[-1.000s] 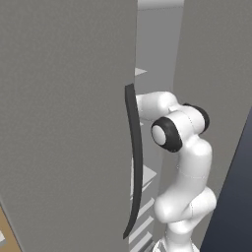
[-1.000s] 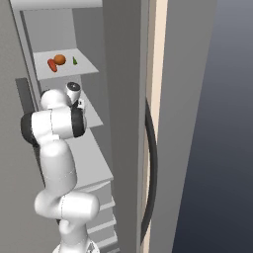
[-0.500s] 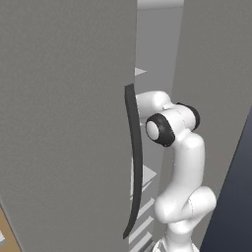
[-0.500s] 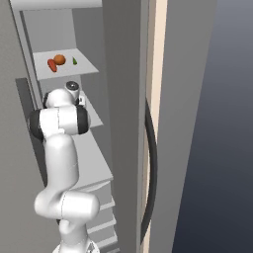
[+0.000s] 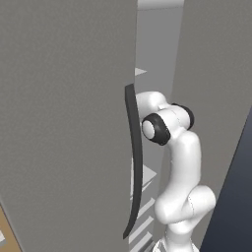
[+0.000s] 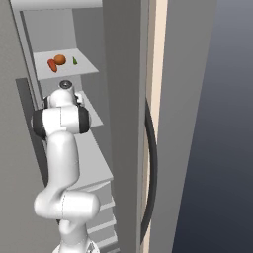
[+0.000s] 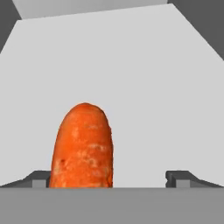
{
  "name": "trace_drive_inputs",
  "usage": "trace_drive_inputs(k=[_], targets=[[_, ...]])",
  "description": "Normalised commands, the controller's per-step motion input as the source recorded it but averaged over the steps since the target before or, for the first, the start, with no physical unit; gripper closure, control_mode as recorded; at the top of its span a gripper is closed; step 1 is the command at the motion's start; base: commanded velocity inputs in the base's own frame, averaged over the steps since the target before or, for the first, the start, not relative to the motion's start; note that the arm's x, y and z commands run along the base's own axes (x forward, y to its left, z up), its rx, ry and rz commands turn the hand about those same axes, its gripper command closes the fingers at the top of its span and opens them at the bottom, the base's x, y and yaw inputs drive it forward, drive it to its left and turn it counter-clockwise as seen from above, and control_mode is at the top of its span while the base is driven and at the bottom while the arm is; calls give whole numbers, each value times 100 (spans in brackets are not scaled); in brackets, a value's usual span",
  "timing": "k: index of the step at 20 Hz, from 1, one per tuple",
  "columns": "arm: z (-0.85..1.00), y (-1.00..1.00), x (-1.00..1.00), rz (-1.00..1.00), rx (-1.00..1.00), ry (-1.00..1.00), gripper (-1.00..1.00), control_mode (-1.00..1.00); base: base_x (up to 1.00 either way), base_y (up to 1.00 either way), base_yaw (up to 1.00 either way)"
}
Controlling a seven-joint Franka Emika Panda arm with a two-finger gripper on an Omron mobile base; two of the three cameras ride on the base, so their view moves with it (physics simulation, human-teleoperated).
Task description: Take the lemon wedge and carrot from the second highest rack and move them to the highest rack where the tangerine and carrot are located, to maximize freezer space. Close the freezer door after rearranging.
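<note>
1. Carrot (image 7: 83,146) lies on a white freezer rack (image 7: 144,87), between the gripper (image 7: 109,177) fingers, which are spread wide, nearer the left one.
2. The white arm (image 6: 62,148) reaches into the freezer (image 6: 123,99).
3. The top rack (image 6: 86,62) holds a tangerine (image 6: 60,59), another carrot (image 6: 52,65) and a small green item (image 6: 74,61).

carrot (image 7: 82,146): orange, lying on rack | freezer door (image 5: 64,123): grey, open
</note>
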Motion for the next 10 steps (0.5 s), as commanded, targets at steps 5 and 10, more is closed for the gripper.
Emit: trace_drive_inputs(k=[5,10], targets=[[-24,-37,1,-1,0,0,-100,-100,0,0,0],[-3,-53,0,-7,0,0,-100,-100,0,0,0]])
